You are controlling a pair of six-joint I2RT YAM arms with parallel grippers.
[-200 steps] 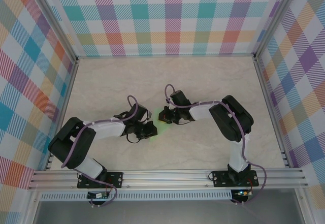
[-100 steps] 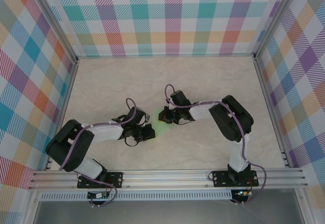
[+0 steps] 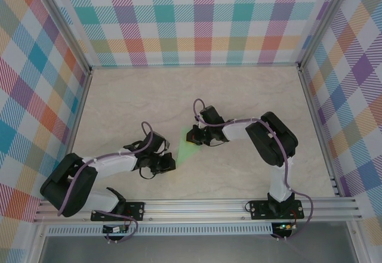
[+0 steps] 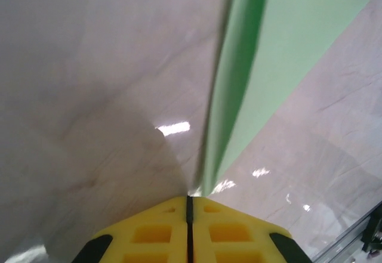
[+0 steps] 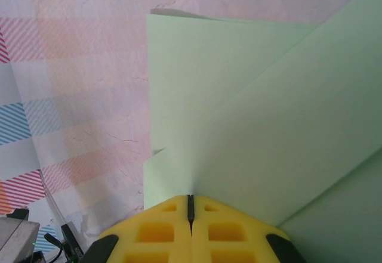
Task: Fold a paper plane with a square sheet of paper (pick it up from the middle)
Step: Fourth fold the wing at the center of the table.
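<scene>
The square sheet of paper is pale green and folded into a pointed triangle. It lies mid-table between both grippers. My right gripper is shut on its far end. In the right wrist view, overlapping green flaps run into the seam of the shut yellow fingertips. My left gripper is at the paper's near-left corner. In the left wrist view, a raised, blurred fold of the paper narrows down to the shut yellow fingertips and slips in behind the right one.
The beige marbled table is enclosed by plaid walls at the back and both sides. An aluminium rail carrying both arm bases runs along the near edge. Open tabletop lies behind and to both sides of the arms.
My left gripper has slid toward the near left along the paper, uncovering more of the green triangle. The right gripper has stayed put, still shut on the paper.
</scene>
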